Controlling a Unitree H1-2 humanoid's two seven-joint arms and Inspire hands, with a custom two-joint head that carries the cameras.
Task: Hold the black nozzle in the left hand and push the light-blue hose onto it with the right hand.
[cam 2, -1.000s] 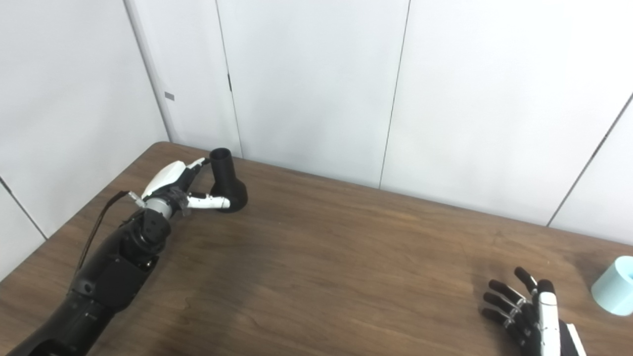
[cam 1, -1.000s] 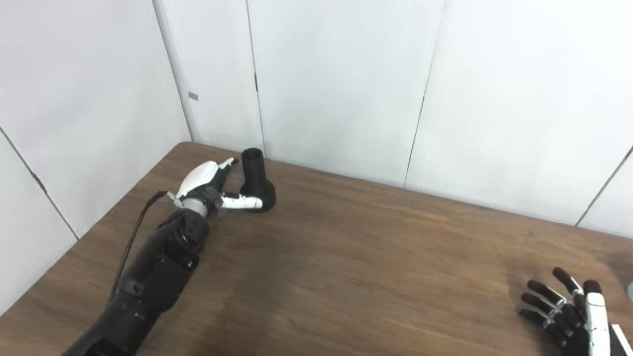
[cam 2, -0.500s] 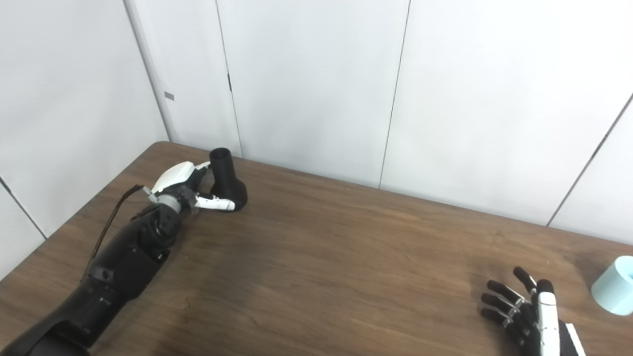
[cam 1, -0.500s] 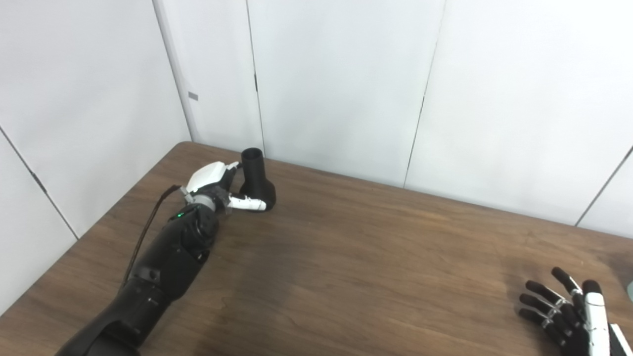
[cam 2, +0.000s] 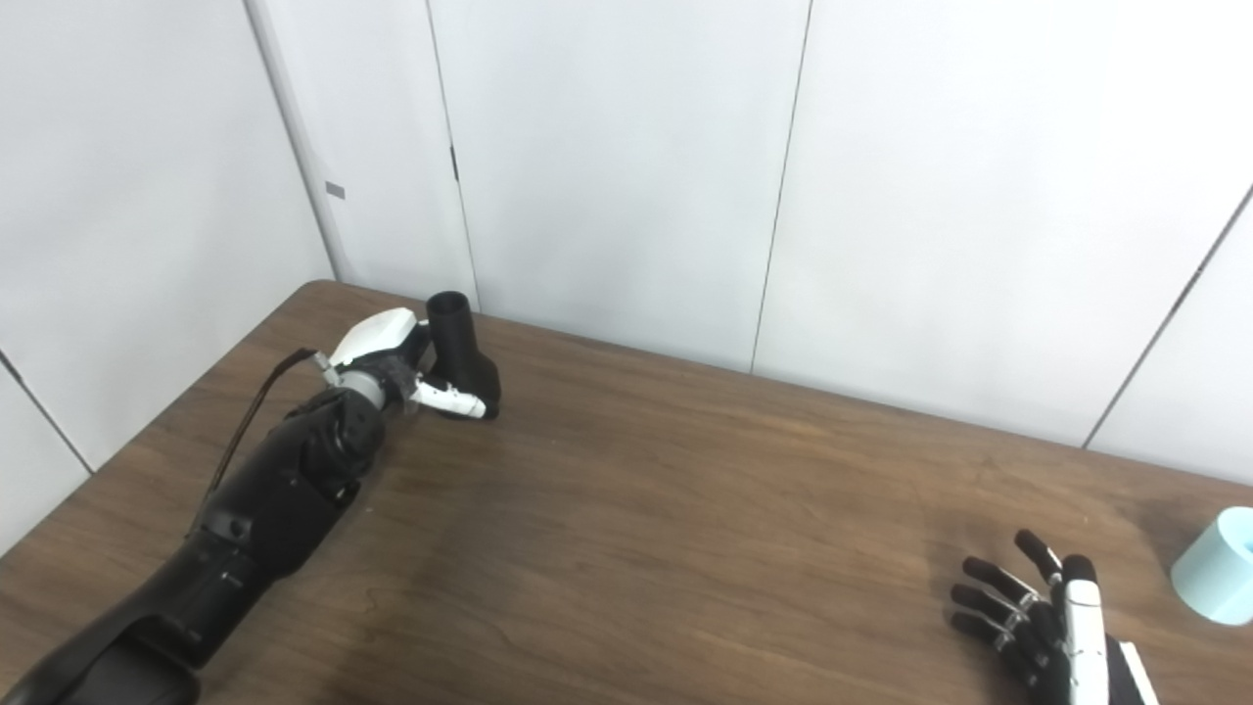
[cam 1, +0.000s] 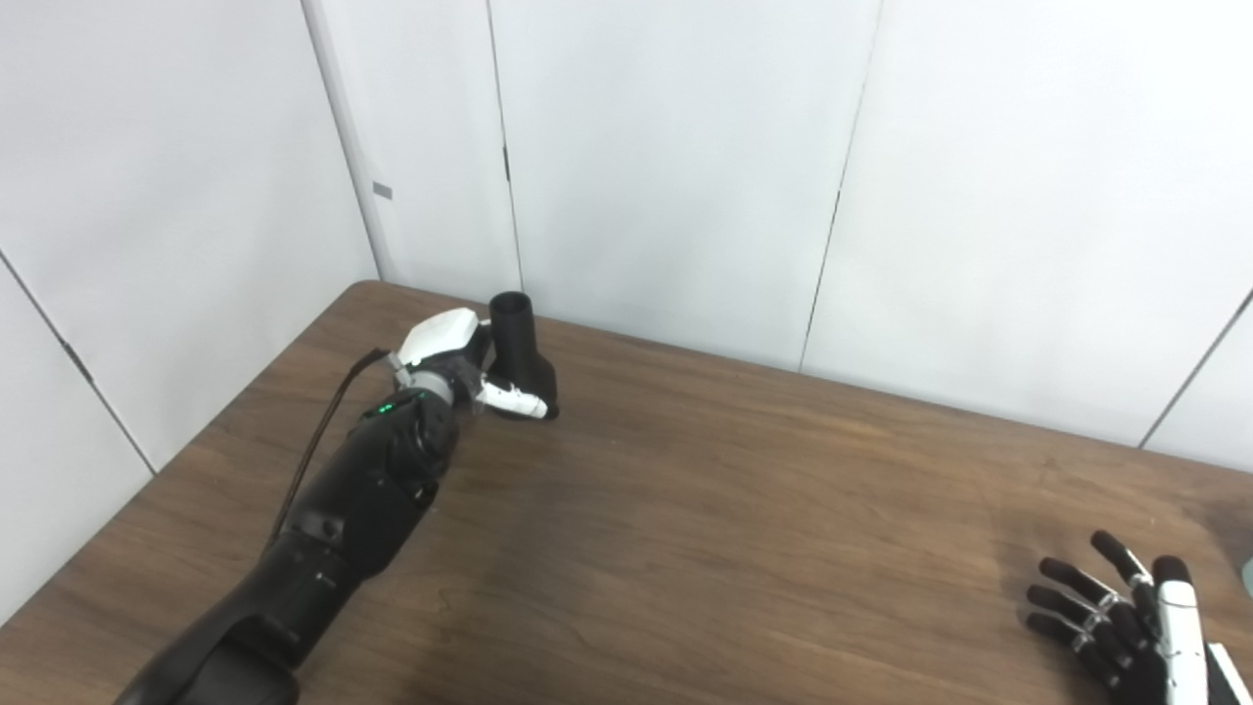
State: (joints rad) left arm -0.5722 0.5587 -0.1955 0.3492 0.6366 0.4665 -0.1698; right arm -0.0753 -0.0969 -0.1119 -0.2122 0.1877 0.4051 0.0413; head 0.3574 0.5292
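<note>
White wall panels close off the back, and below them the brown wood worktop (cam 1: 685, 509) fills the rest of the view and serves as the landmark: one worktop, two arms, two robot hands, one nozzle, one hose.

Largest on it is the left arm (cam 1: 333, 529), reaching toward the worktop's far left corner. Over the last second it has pushed further forward, and the left robot hand (cam 1: 445, 357) has pressed in closer against the black nozzle's neck, thumb (cam 1: 514, 399) still laid across the front of the flared base. The nozzle now leans and sits a little to the right of where it stood, so the robot hand appears to be closing on it; whether the grip is complete cannot be told, as the fingers behind the neck are hidden. I judge the first step, taking the nozzle, nearly done.

At the worktop's near right corner the right robot hand (cam 2: 1038, 617) has barely stirred, holding nothing with fingers spread wide. Just beyond it, at the right edge, lies the light-blue hose (cam 2: 1217, 566), only its end in view and untouched, well apart from the nozzle
</note>
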